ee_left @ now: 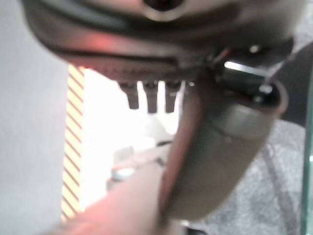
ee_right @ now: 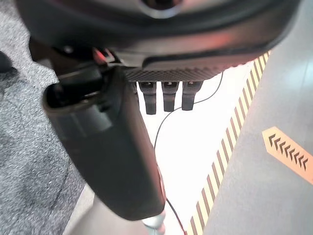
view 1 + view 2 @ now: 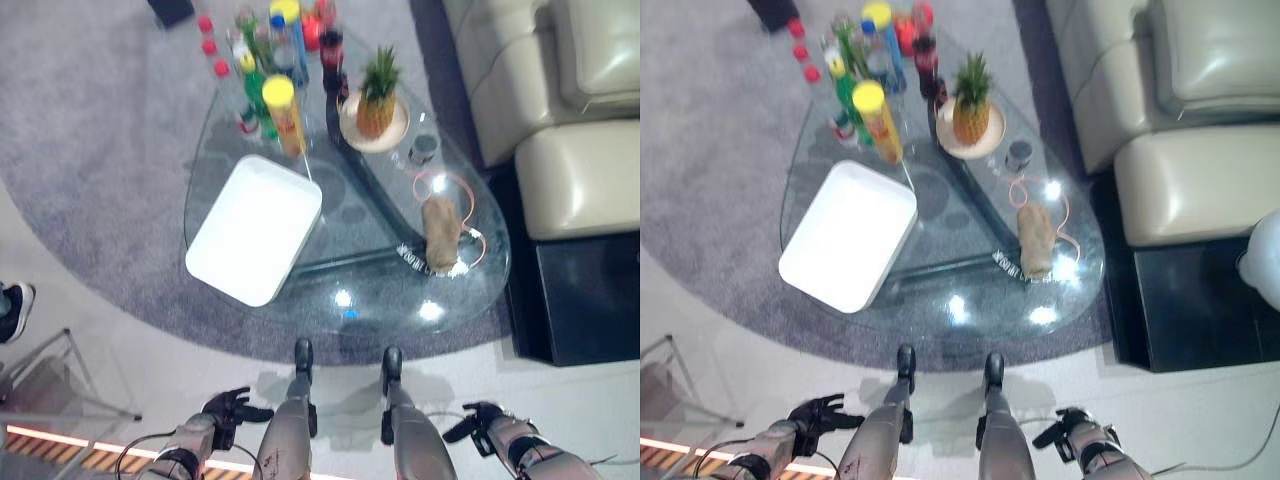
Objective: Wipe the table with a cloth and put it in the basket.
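The left hand [image 3: 228, 408] hangs at seven o'clock, off the glass table [image 3: 470, 290], fingers loosely spread and holding nothing. A white basket [image 3: 255, 228] sits at ten o'clock on the glass. Bottles [image 3: 262, 60] and a pineapple [image 3: 378, 95] stand at twelve; no print is legible. The brown cloth [image 3: 440, 232] lies at two o'clock. The right hand [image 3: 482, 420] hangs at five, relaxed and unladen.
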Controlling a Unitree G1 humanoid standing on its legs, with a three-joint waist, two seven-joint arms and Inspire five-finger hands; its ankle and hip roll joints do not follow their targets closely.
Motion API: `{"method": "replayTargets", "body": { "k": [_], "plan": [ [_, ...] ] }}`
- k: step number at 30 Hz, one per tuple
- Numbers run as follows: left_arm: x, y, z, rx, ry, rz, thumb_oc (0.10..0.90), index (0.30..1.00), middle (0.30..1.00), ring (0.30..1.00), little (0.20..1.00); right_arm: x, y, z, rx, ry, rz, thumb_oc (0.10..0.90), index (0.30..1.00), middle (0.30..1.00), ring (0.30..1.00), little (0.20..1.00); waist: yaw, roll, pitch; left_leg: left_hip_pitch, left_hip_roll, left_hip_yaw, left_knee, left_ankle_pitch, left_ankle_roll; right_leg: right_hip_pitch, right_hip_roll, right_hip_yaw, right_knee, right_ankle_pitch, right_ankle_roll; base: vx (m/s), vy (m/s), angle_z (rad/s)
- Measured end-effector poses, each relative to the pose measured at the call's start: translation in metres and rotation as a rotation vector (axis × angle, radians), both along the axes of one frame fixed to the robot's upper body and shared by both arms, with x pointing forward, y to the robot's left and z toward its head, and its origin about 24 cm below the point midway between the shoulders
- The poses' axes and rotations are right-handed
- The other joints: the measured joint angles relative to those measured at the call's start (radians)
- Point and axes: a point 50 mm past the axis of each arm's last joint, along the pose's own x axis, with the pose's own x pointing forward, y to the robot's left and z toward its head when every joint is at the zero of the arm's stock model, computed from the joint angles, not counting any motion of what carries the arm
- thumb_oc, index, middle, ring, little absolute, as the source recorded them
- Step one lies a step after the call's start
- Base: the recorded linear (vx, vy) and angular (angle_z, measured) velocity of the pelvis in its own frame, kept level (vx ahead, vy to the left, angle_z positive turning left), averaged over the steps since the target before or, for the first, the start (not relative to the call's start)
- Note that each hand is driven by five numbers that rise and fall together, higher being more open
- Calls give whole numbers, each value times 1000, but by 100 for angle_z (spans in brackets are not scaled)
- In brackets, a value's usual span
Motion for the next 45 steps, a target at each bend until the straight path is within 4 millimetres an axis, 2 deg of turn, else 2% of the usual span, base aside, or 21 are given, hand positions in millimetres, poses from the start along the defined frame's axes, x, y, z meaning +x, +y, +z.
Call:
{"method": "replayTargets", "body": {
  "k": [1,2,3,4,5,7,8,9,11,16,24,38,41,44,45],
  "plan": [
    [5,-1,3,-15,-26,12,800,900,900,900,900,5,0,3,-6,-27,-8,800,900,900,900,900,1,1,1,-30,-1,-2,20,3,-2,-29,-2,0,25,-8,4,-199,-50,8],
    [22,-4,15,-48,-105,31,800,900,900,900,900,19,-3,14,-24,-105,-35,800,900,900,900,900,1,6,16,-96,-6,-17,71,5,-3,-93,-7,-4,82,-25,3,-124,-37,12],
    [27,-5,18,-58,-128,38,800,900,900,900,900,23,-4,17,-30,-128,-42,800,900,900,900,900,0,9,28,-104,-7,-20,77,6,-3,-102,-9,-8,96,-30,2,-143,-43,25],
    [41,-8,29,-94,-191,57,800,900,900,900,900,33,-6,26,-50,-204,-80,800,900,900,900,900,-4,20,49,-133,-10,-29,99,7,-3,-139,-15,-21,152,-54,1,-80,-24,19],
    [44,-9,31,-102,-206,62,800,900,900,900,900,35,-6,28,-56,-221,-85,800,900,900,900,900,-2,21,51,-140,-11,-31,102,7,-3,-154,-16,-21,173,-63,0,-135,-38,22],
    [54,-9,41,-148,-285,116,800,900,900,900,900,46,-5,39,-102,-347,-109,800,900,900,900,900,-4,16,53,-180,-27,-34,148,7,-3,-235,-38,-19,315,-128,-1,-141,-58,18],
    [55,-9,43,-155,-298,125,800,900,900,900,900,48,-5,41,-112,-372,-117,800,900,900,900,900,-5,14,54,-192,-32,-34,166,7,-3,-252,-45,-18,347,-143,-1,-85,-57,30],
    [58,-8,46,-171,-326,148,800,900,900,900,900,54,-6,49,-141,-462,-156,800,900,900,900,900,-7,14,55,-221,-45,-35,201,0,-4,-304,-64,-17,445,-189,-6,-49,-37,28],
    [57,-4,47,-160,-334,164,800,900,900,900,900,59,-6,57,-166,-539,-179,800,900,900,900,900,-7,10,56,-253,-50,-38,247,-31,0,-357,-74,-14,533,-226,-17,-48,-29,20],
    [53,8,46,-141,-329,246,800,900,900,900,900,75,-6,77,-226,-680,-220,800,900,900,900,900,-17,-3,62,-387,-37,-40,389,-87,-5,-494,-63,6,675,-257,-41,-60,-32,-4],
    [60,9,52,-124,-368,261,800,900,900,900,900,68,-10,73,-250,-678,-243,800,900,900,900,900,-31,-15,70,-481,-26,-56,463,-97,-12,-579,-44,14,720,-245,-55,-41,-27,-4],
    [63,9,55,-135,-394,276,800,900,900,900,900,88,-2,93,-220,-779,-233,800,900,900,900,900,-22,-15,71,-502,-29,-58,466,-98,-13,-599,-45,8,719,-251,-61,-12,3,0],
    [63,9,55,-136,-393,274,800,900,900,900,900,88,-5,93,-174,-799,-304,800,900,900,900,900,-22,-15,71,-501,-28,-58,466,-98,-13,-597,-45,8,719,-252,-61,46,-3,0],
    [63,9,55,-138,-392,272,800,900,900,900,900,83,-16,94,-76,-848,-505,800,900,900,900,900,-21,-16,71,-495,-28,-58,465,-99,-13,-591,-45,8,718,-252,-60,54,-8,1],
    [62,9,54,-137,-390,272,800,900,900,900,900,77,-28,95,-37,-873,-638,800,900,900,900,900,-21,-16,71,-492,-28,-59,466,-99,-14,-585,-45,7,717,-252,-60,57,-17,3]
  ]
}}
